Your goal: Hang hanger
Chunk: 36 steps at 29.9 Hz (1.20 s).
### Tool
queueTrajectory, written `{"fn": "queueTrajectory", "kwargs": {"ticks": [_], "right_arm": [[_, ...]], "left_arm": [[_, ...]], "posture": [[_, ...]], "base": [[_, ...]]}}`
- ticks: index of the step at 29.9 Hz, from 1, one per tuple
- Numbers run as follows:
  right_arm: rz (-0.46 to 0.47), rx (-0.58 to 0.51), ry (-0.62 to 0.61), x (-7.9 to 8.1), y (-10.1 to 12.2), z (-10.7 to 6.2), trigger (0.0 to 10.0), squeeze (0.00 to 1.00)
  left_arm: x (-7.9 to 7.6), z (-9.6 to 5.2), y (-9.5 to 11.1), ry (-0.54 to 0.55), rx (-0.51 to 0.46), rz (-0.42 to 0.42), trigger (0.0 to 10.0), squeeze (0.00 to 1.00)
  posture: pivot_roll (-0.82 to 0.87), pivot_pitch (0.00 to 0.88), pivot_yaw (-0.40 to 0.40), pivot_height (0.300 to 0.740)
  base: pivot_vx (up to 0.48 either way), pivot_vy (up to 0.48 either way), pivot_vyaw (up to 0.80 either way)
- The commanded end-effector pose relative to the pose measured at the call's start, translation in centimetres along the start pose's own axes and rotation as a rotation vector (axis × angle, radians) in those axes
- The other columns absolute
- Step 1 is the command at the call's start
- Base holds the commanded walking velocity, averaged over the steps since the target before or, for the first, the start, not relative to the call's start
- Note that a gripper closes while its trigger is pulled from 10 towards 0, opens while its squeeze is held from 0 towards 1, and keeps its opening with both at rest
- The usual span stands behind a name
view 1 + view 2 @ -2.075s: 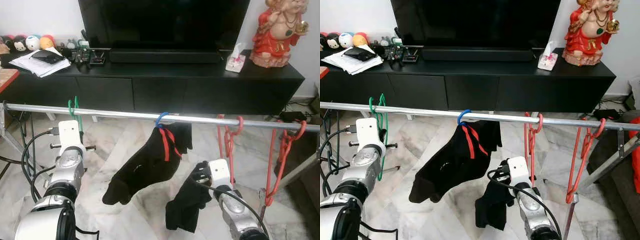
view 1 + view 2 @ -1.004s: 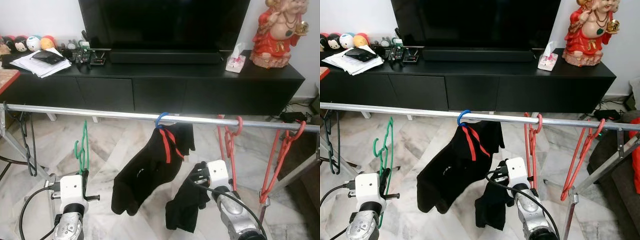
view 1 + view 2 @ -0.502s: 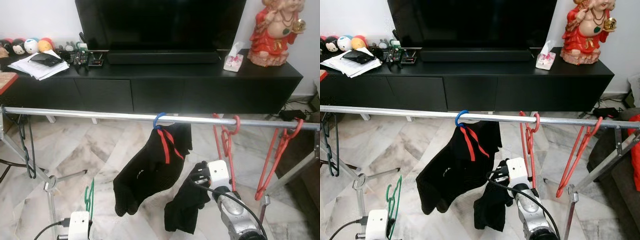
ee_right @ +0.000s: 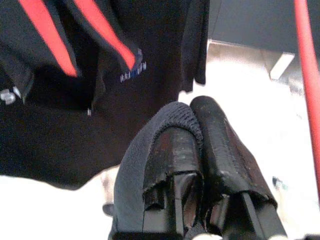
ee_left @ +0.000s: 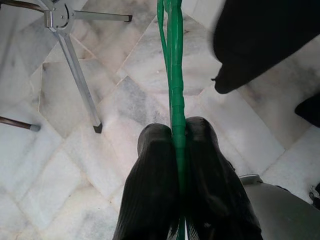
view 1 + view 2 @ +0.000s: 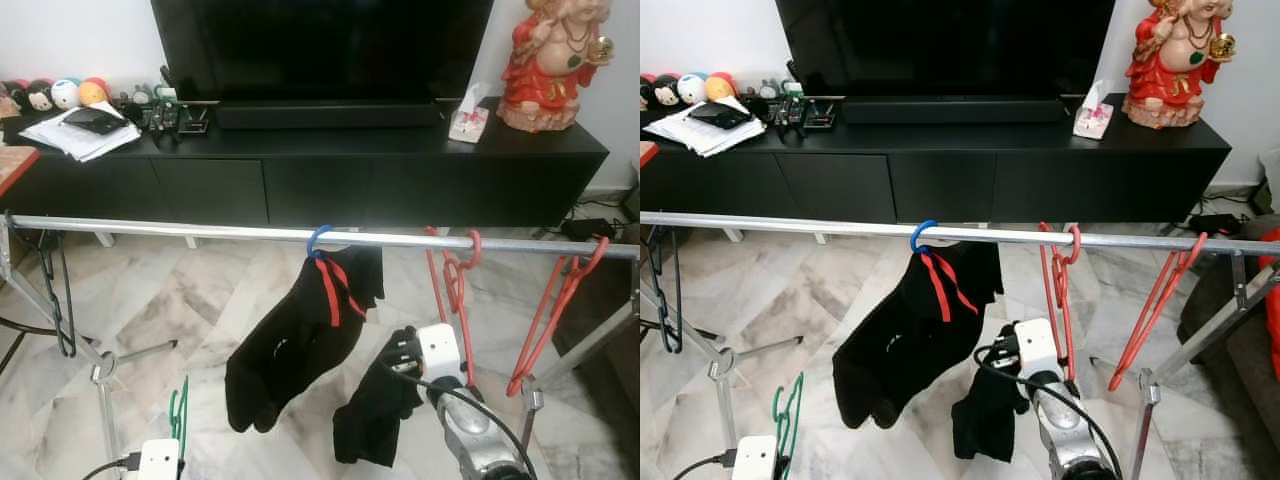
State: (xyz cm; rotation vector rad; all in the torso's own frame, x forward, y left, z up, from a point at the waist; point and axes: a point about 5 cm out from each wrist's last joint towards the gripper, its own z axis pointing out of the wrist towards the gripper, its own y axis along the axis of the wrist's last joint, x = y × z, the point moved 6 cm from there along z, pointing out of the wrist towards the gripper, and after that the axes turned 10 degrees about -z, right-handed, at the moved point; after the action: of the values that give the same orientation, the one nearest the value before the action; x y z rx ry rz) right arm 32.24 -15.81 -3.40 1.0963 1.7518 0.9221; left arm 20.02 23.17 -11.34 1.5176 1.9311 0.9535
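A black TV (image 6: 320,45) is parked on a long black cabinet (image 6: 330,175), with a red and gold statue (image 6: 555,65) at its right end and papers (image 6: 80,130) at the left. In front, a silver rail (image 6: 200,229) is stretched across the marble floor (image 6: 190,300). A black shirt (image 6: 300,340) is hung mid-rail from a blue hook (image 6: 320,240), and red hangers (image 6: 455,290) are hooked further right. The green hanger (image 5: 175,75) is held in the air, well below the rail, clamped between the left gripper (image 5: 178,137) fingers. The right gripper (image 4: 200,120) is seen pinched tight on a dark cloth (image 6: 375,410) just beside the shirt.
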Motion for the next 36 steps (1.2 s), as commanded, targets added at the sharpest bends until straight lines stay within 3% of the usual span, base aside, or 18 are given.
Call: {"fn": "queueTrajectory", "kwargs": {"ticks": [1,10,36], "right_arm": [[-0.002,-0.010,-0.007,-0.2,0.1,0.0,10.0,0.00],[0.003,0.026,-0.020,-0.5,-0.8,-0.2,10.0,0.00],[-0.010,0.115,-0.015,-0.7,-2.6,-0.6,10.0,0.00]], "left_arm": [[-0.1,-0.2,-0.7,-0.006,0.024,0.013,10.0,0.00],[0.9,-0.6,-2.3,0.037,0.081,-0.006,10.0,0.00],[1.6,-0.9,-3.0,0.071,0.101,-0.027,10.0,0.00]], "posture": [[-0.16,0.000,0.038,0.740],[-0.16,0.000,0.037,0.740],[-0.16,0.000,0.022,0.740]], "base": [[-0.274,0.000,0.00],[-0.307,0.000,0.00],[-0.308,0.000,0.00]]}}
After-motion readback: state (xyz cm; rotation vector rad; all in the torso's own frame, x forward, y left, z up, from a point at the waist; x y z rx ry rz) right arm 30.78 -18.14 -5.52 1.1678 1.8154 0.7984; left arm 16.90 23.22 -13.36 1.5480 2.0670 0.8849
